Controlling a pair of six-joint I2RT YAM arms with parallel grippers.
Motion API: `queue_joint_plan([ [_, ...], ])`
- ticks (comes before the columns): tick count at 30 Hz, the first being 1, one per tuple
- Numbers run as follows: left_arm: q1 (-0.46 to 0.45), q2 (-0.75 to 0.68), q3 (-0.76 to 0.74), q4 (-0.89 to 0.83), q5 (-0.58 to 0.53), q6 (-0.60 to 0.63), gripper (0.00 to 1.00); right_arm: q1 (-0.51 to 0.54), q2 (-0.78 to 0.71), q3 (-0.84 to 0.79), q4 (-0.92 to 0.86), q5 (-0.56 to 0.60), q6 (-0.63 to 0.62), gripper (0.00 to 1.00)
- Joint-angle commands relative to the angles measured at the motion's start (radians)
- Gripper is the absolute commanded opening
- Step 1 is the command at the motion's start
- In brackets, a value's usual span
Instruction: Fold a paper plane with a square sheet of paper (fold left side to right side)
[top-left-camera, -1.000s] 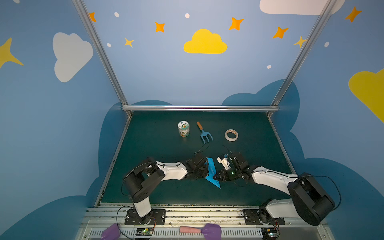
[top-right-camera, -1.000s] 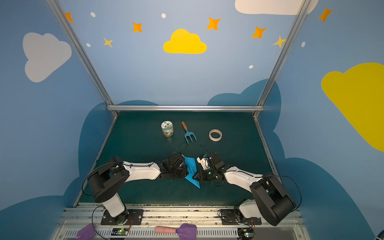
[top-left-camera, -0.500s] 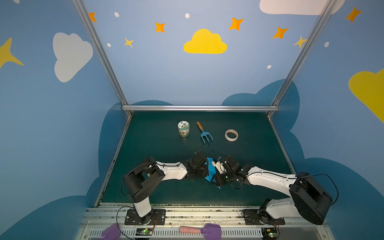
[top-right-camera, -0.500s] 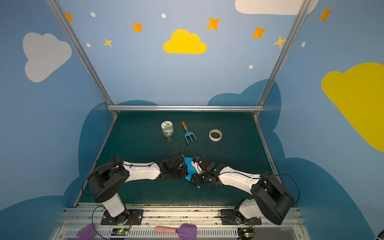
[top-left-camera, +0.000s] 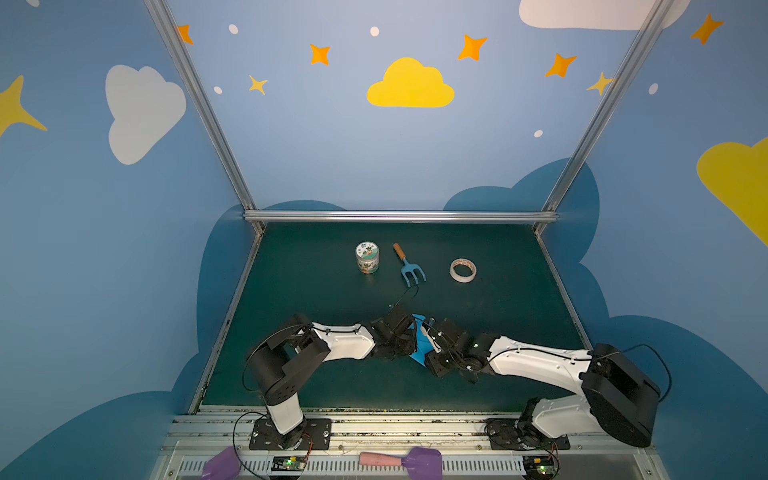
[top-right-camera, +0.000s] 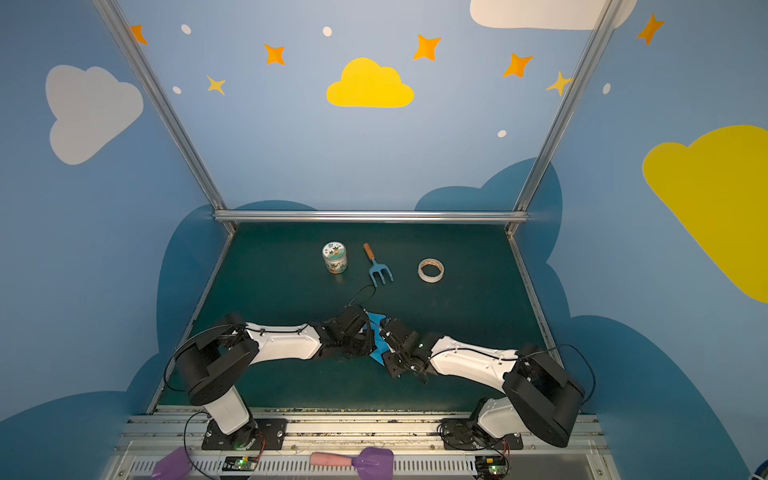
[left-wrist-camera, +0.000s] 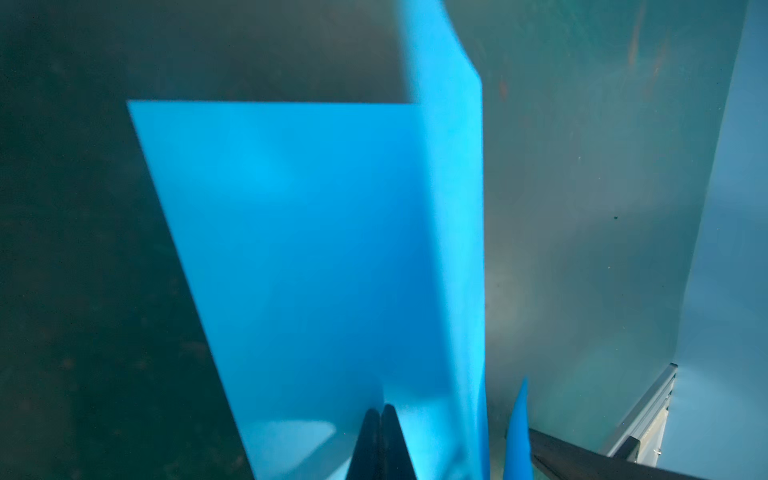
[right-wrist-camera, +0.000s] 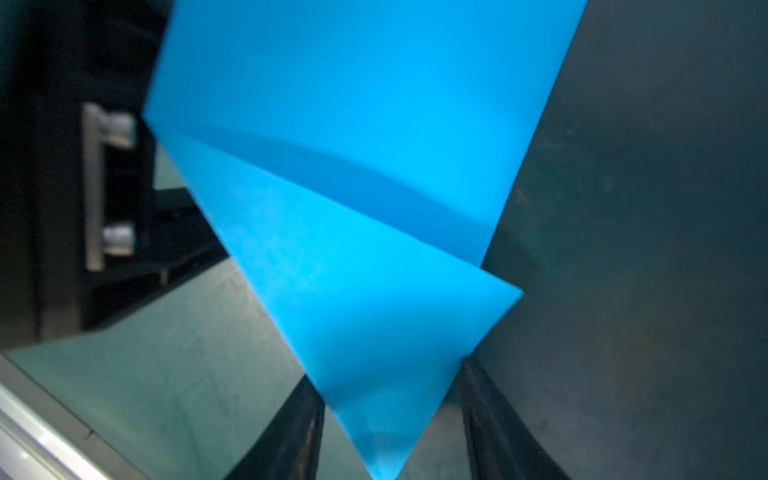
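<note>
Top views overlook the table (top-left-camera: 311, 291); close wrist views seemingly share paper (left-wrist-camera: 311, 249).

A small round jar (top-left-camera: 367, 258) with a printed label is seen upright toward the back of the dark green desk (top-left-camera: 511, 316). Just beside it, a small blue three-pronged garden fork (top-left-camera: 409, 266) with a wooden handle is laid flat, prongs toward the front. Further along the same row, apart from the fork, a roll of masking tape (top-left-camera: 463, 270) is laid flat. On the front rail, a purple scoop (top-left-camera: 422, 460) with a pink handle is laid. The walls are painted with clouds and stars.
</note>
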Motion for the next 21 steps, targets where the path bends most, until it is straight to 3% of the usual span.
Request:
queue_joint_plan([
  [1,-0.007,0.052,-0.022,-0.108,-0.018,0.012,0.04,0.014,0.02,0.035,-0.026,0.049,-0.005,0.49],
  [9,-0.009,0.049,-0.025,-0.105,-0.019,0.009,0.04,0.028,0.054,0.055,-0.034,0.057,-0.011,0.36],
  [17,-0.009,0.051,-0.024,-0.103,-0.019,0.01,0.04,0.03,0.062,0.045,-0.04,0.071,-0.003,0.32],
  [21,-0.01,0.052,-0.025,-0.103,-0.02,0.01,0.04,0.03,0.06,0.04,-0.037,0.069,0.0,0.24],
])
